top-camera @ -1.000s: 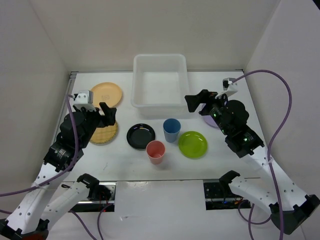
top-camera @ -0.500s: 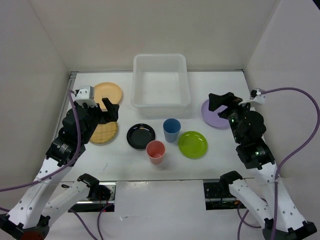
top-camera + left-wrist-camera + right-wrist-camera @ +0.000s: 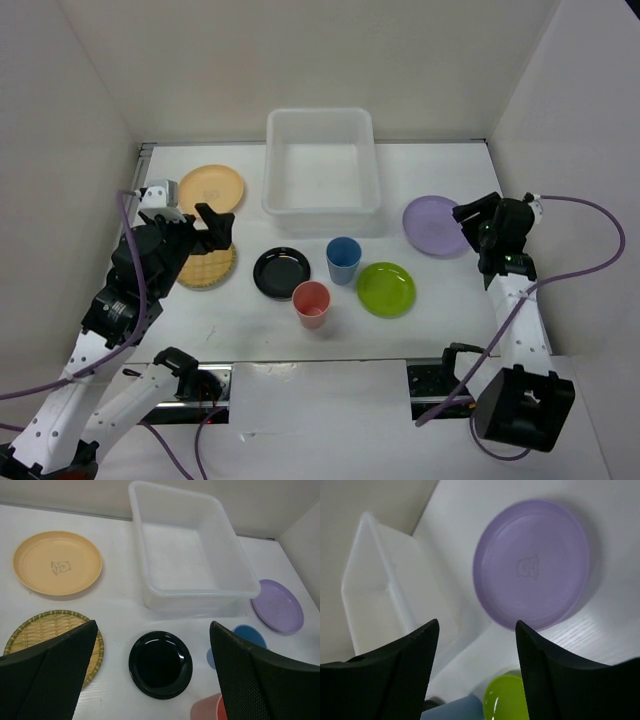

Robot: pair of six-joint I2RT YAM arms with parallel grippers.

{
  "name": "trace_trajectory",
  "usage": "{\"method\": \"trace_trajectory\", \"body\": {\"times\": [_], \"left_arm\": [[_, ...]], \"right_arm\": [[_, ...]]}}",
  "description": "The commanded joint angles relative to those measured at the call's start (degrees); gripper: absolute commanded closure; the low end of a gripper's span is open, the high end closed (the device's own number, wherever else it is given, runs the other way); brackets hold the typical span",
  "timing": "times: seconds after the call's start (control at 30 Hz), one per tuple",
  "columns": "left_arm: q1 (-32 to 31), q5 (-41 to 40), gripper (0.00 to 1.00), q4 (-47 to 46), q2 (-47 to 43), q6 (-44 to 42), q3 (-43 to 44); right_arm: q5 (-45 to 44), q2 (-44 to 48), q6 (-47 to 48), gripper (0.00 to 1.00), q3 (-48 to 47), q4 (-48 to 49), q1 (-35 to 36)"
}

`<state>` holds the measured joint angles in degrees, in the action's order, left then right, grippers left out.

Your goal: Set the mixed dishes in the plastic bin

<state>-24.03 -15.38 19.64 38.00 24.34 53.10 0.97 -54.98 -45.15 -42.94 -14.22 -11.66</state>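
The white plastic bin [image 3: 320, 205] stands empty at the back centre. All dishes lie on the table: pale orange plate [image 3: 212, 188], woven tan plate [image 3: 212, 268], black plate [image 3: 281, 272], blue cup [image 3: 343, 259], pink cup [image 3: 311, 303], lime green plate [image 3: 385, 288] and lavender plate [image 3: 430, 224]. My left gripper [image 3: 215, 228] is open and empty, above the woven plate's right edge. My right gripper [image 3: 468, 226] is open and empty at the lavender plate's right edge. The left wrist view [image 3: 152, 630] shows the black plate [image 3: 160, 664] between the open fingers. The right wrist view [image 3: 476, 624] shows the lavender plate [image 3: 532, 565] just ahead.
White walls enclose the table on the left, back and right. The bin's long side [image 3: 192, 594] faces the left wrist camera. The lime plate [image 3: 507, 697] and blue cup [image 3: 455, 711] show at the bottom of the right wrist view, and the bin [image 3: 380, 580] at its left.
My right arm has swung right, from the bin's right front corner to the far side of the lavender plate, uncovering it. My left arm has shifted slightly. No dish has moved.
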Motion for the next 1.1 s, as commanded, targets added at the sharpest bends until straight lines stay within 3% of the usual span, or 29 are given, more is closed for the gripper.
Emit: {"method": "trace_trajectory", "body": {"times": [0.0, 0.27, 0.47, 0.87, 1.0, 1.07], "left_arm": [[0.39, 1.40, 0.01, -1.53, 0.41, 0.62, -0.63], [0.39, 3.07, 0.01, -2.68, 0.41, 0.62, -1.16], [0.39, 3.60, 0.01, -2.68, -0.29, 0.62, -1.69], [0.39, 3.07, 0.01, -2.15, -1.44, 0.62, -1.69], [0.39, 3.07, 0.01, -1.62, -1.44, 0.62, -1.16], [0.39, 2.46, 0.01, -1.09, -1.44, 0.62, -1.16]], "right_arm": [[8.95, -2.84, -2.32, 0.31, 1.45, 1.64, -5.20], [9.49, -11.01, -2.40, 0.30, 4.79, 5.77, -7.41], [9.49, -20.15, -2.40, 0.40, 6.02, 10.26, -7.41], [9.49, -32.20, -4.68, 0.43, 7.17, 17.99, -7.41], [9.49, -34.14, -5.30, 0.50, 7.17, 19.32, -7.41], [9.49, -35.45, -5.83, 0.60, 7.17, 19.84, -7.41]]}}
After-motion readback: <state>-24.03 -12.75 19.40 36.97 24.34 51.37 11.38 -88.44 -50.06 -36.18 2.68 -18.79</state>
